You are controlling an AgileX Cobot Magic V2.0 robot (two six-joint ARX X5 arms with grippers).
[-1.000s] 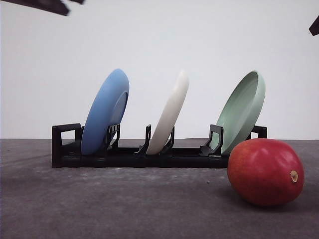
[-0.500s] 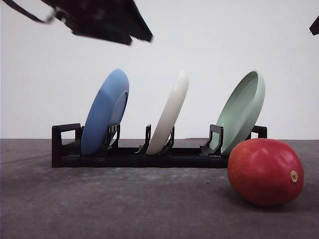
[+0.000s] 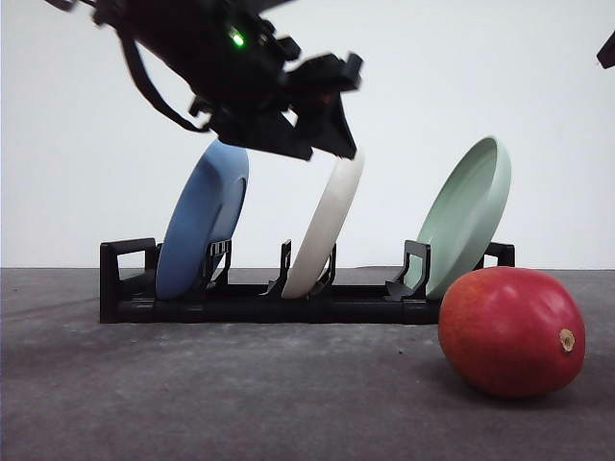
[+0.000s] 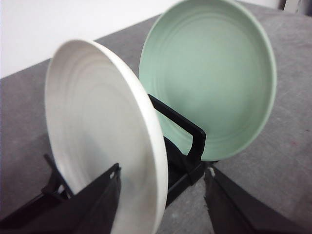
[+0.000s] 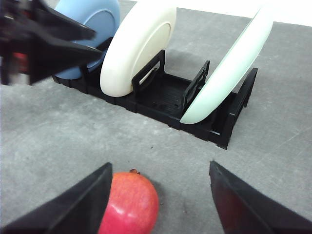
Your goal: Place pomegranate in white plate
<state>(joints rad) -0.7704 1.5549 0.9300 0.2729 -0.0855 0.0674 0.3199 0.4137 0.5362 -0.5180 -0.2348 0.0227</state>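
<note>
Your left gripper (image 4: 161, 204) has swung in over the white plate (image 3: 327, 226), jaws wide, empty. Pomegranate (image 3: 511, 331) unmoved on table; right gripper (image 5: 158, 204) spread above it.

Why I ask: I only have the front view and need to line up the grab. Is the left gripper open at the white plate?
Observer: Yes. In the left wrist view the left gripper is open, and the white plate has its rim lined up with the gap.
Operator: And the right gripper?
Observer: In its wrist view the right gripper is open too, with the pomegranate off-centre, close by one finger.
</note>
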